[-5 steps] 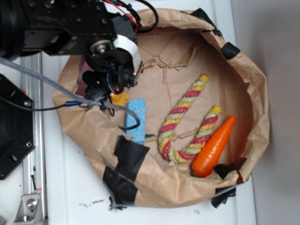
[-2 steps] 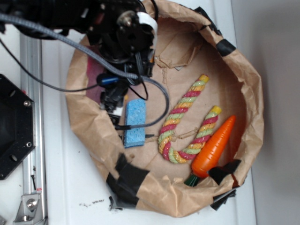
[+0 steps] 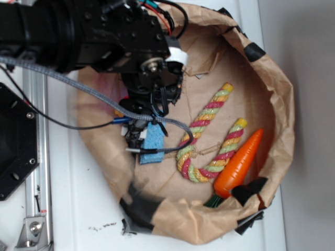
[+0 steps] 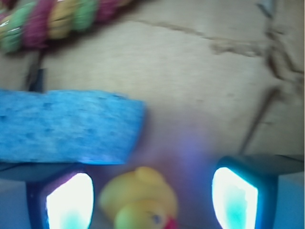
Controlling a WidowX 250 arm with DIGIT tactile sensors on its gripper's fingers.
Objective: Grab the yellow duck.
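We see the duck (image 4: 139, 198) between our fingers (image 4: 69, 200), which stand apart with nothing clamped yet; it sits just beside the sponge (image 4: 66, 126). It looks light, smooth and probably squashy, so we would close gently across its rounded body, not the head.

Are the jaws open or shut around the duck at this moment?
Open. In the wrist view the gripper has its jaws spread wide, with the yellow duck between them, nearer one jaw, with clear space before the other.
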